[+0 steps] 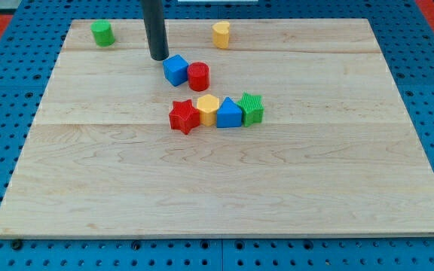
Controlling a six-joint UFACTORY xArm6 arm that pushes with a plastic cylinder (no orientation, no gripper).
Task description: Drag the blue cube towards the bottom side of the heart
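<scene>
Blue cube (175, 69) near board's top edge, touching red cylinder (198, 76); our tip (159, 57), bare rod with nothing to clench, just upper-left of it. Yellow heart (221, 34) well apart toward top edge; drag mostly right

- The board (224, 188) is pale wood, smooth, with fine grain lines and a soft shine.
- The blue cube (175, 69) and the red round block (198, 76) look like matt plastic.
- The green block (252, 108) has little ridges on its sides.
- My tip (159, 58) is dark and dull.
</scene>
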